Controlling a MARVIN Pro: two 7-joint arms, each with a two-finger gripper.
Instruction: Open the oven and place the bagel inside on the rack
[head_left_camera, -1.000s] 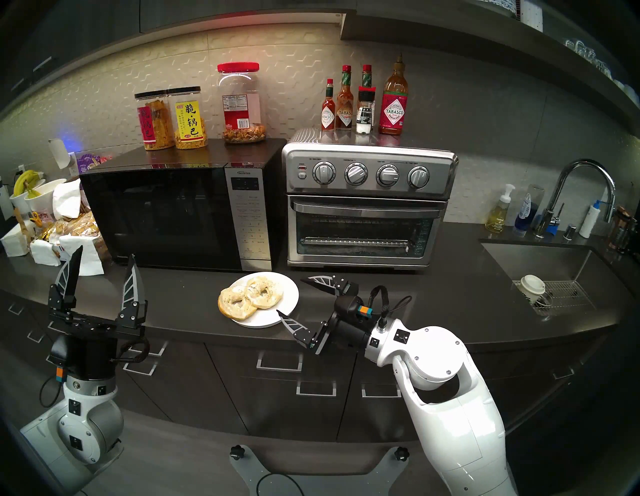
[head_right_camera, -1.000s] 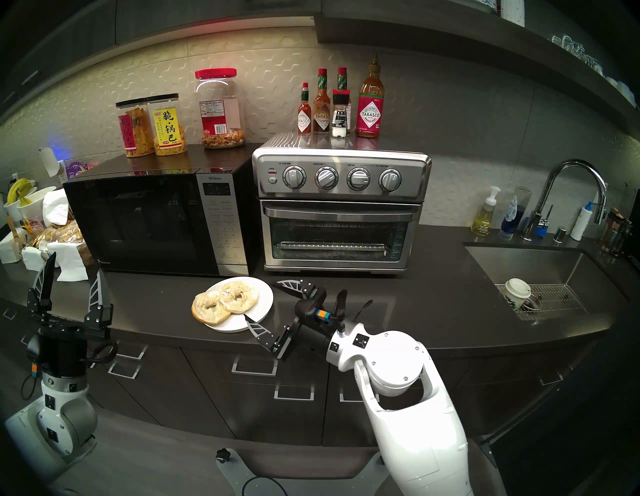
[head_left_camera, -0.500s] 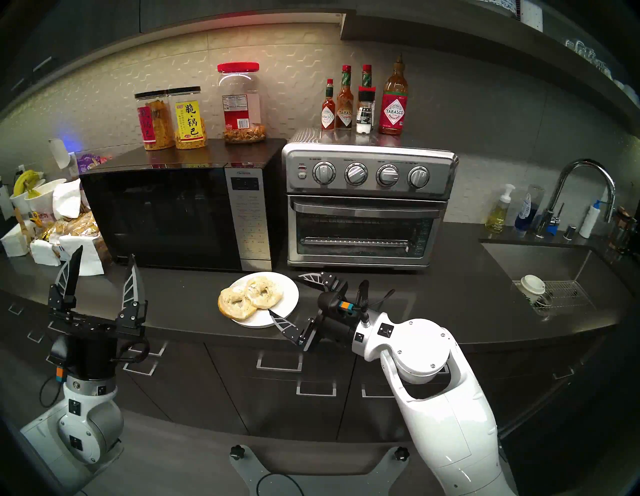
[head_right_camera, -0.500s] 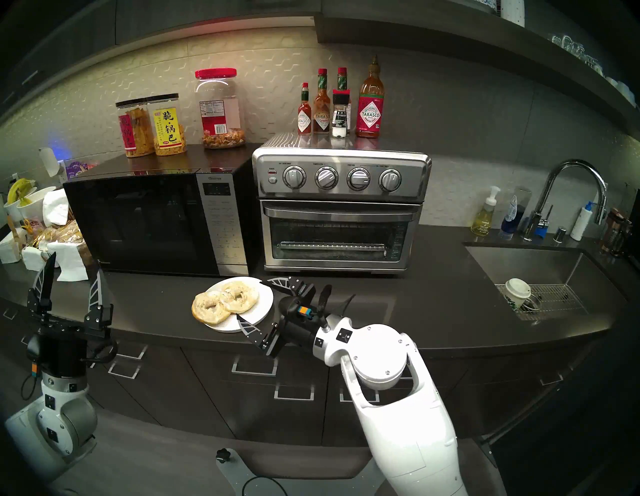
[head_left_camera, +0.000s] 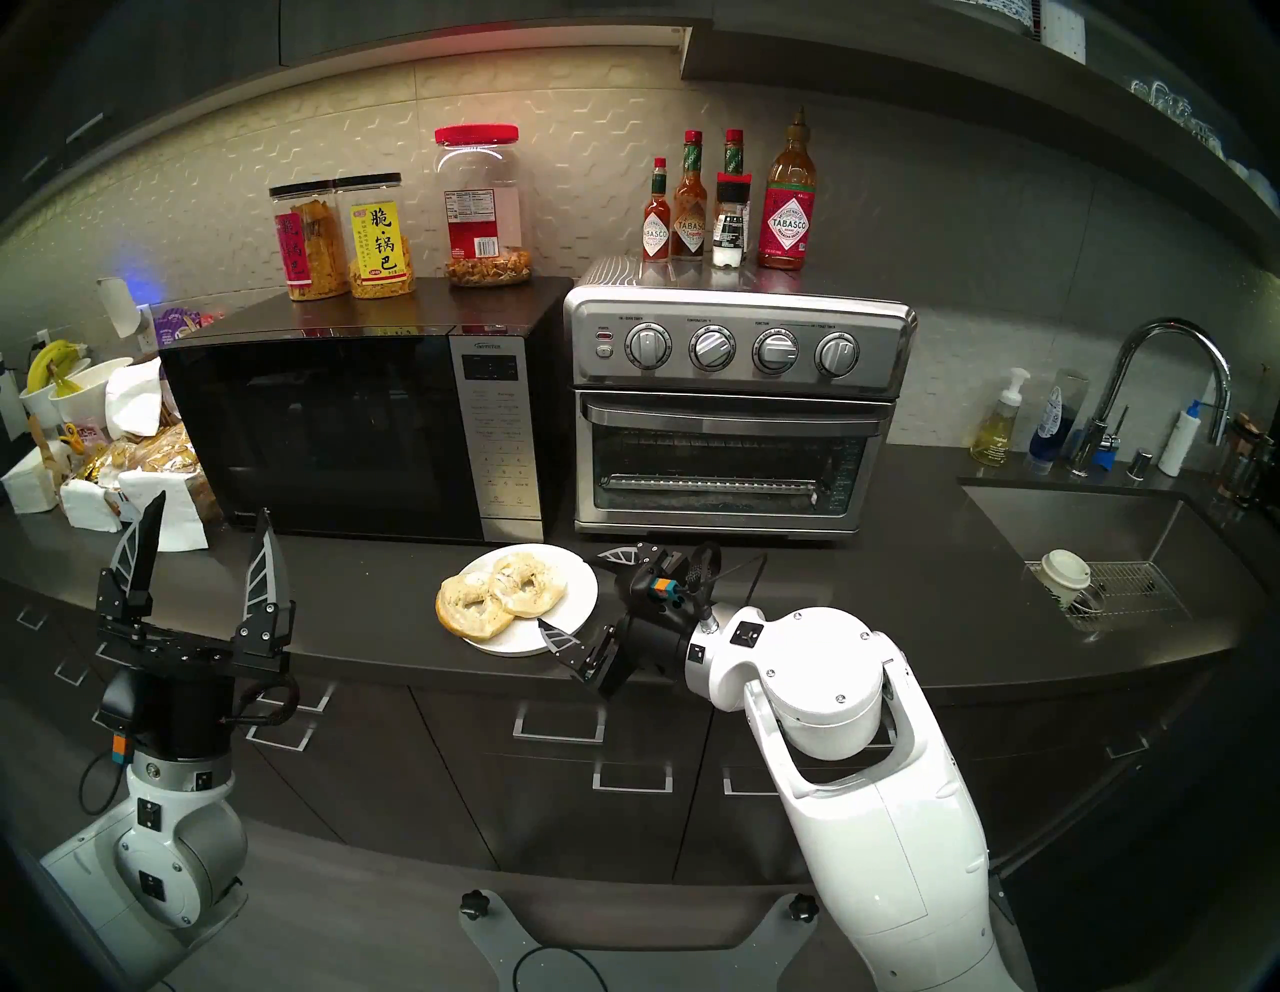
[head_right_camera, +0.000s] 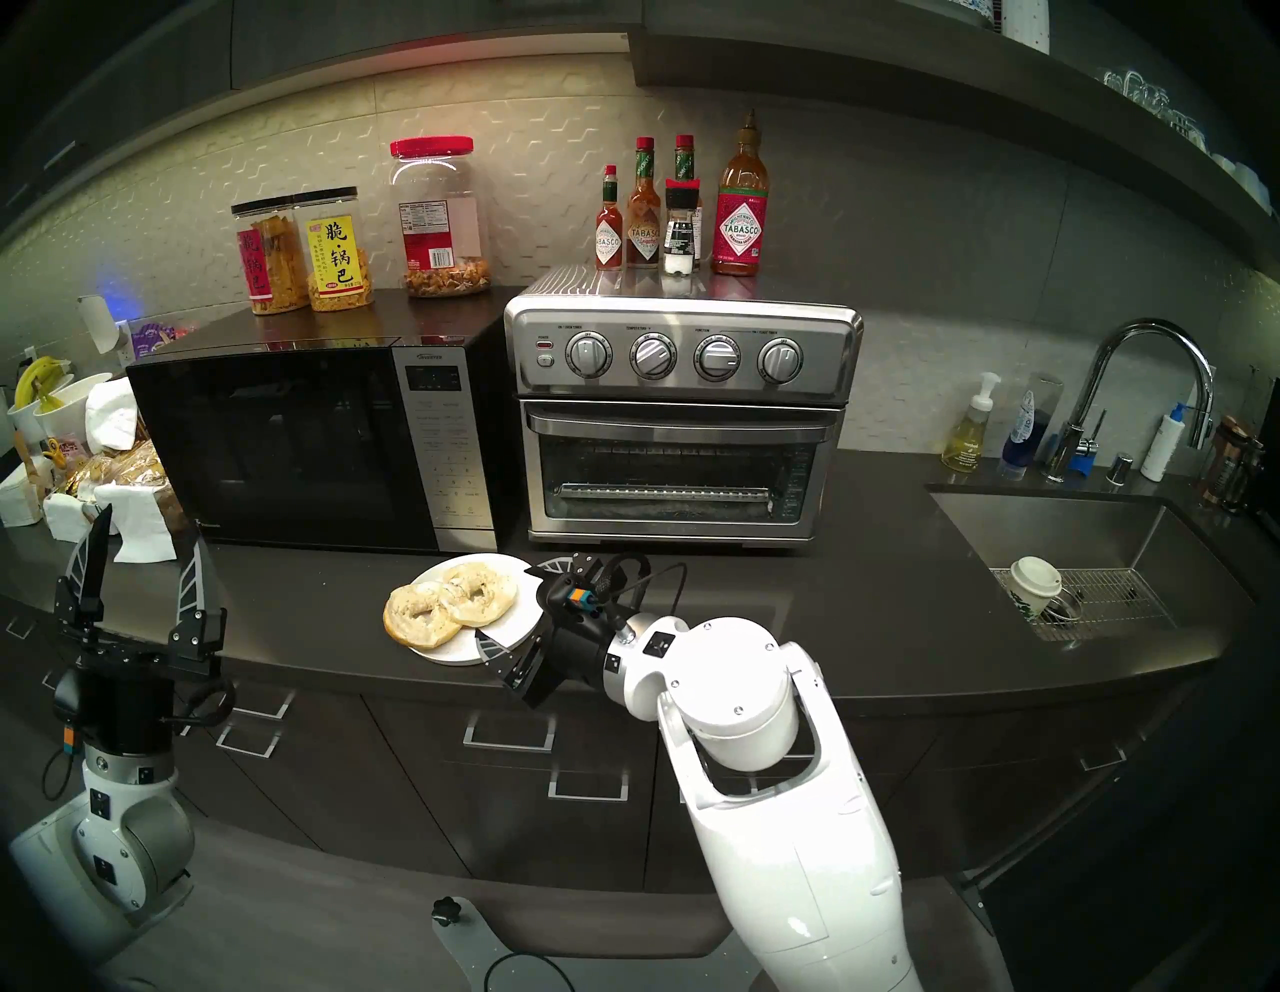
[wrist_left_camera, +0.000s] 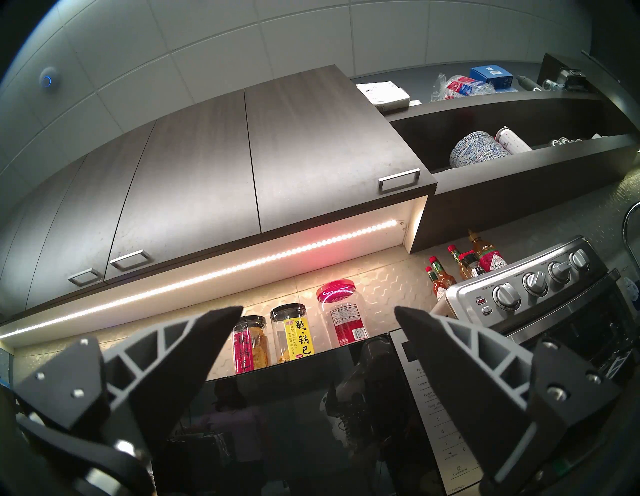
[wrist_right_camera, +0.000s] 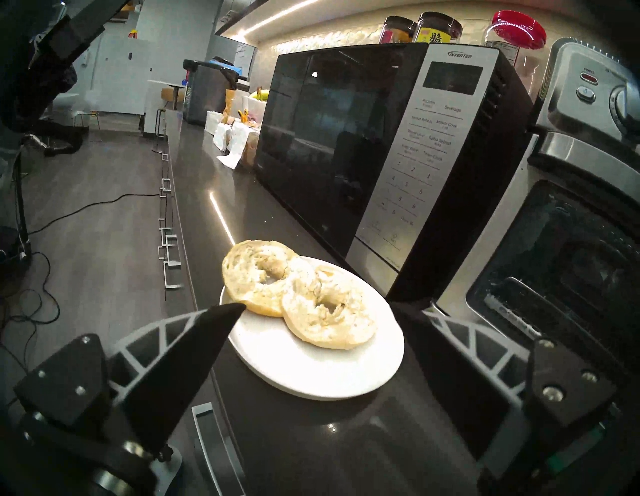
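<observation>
Dark countertop (head_left_camera: 866, 596); oven (head_left_camera: 734, 409) shut, beyond right gripper (head_left_camera: 576, 592). Jaws spread, empty, bagel (wrist_right_camera: 298, 292) just ahead on plate (wrist_right_camera: 311, 367). Approach step; next needs door opened first.

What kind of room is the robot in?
Most likely a shared office kitchen: a black microwave beside a toaster oven, a sink with a tall faucet, and snack jars on top.

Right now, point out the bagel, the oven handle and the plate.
bagel (wrist_right_camera: 328, 313), right wrist view, cut face of the nearer half.
oven handle (head_left_camera: 734, 415), head left view, middle of the steel bar.
plate (wrist_right_camera: 311, 372), right wrist view, bare near part.
</observation>
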